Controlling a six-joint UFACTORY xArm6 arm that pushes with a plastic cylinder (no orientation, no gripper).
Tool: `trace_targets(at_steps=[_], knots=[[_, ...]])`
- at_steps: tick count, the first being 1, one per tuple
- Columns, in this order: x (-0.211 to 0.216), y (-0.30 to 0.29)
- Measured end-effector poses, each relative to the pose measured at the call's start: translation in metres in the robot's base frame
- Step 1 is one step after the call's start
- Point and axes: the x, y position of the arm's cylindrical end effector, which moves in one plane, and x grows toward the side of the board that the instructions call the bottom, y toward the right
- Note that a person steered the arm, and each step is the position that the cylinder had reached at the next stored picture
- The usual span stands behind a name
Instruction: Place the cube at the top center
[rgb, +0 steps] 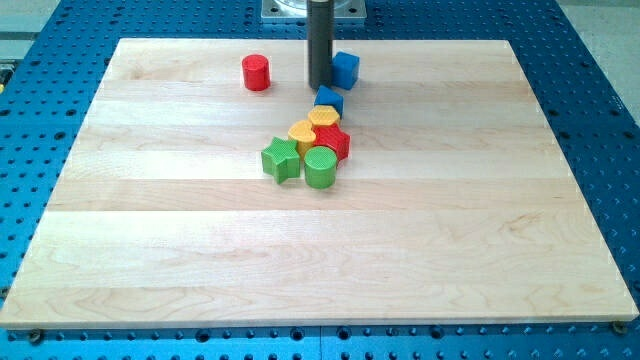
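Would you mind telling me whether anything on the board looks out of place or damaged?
Nothing stands out. The blue cube sits at top centre beside my tip, the red cylinder stands upright, and the other blocks are clustered mid-board, none toppled or damaged.

My tip (320, 86) rests on the pale wooden bench (150, 250) near the view's top centre, just left of the blue cube (345, 69). A red cylinder (256, 73) stands apart to the left. Below, clustered: a small blue block (329, 99), two yellow blocks (324, 118) (302, 132), a red star-shaped block (334, 141), a green star (281, 160) and a green cylinder (320, 167).
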Motion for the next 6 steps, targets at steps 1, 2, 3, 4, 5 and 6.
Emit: trace_targets(at_steps=[1, 2, 3, 4, 5, 6], knots=[[0.004, 0.025], [0.018, 0.029], [0.006, 0.061], [-0.012, 0.090], [-0.040, 0.063], [-0.008, 0.077]])
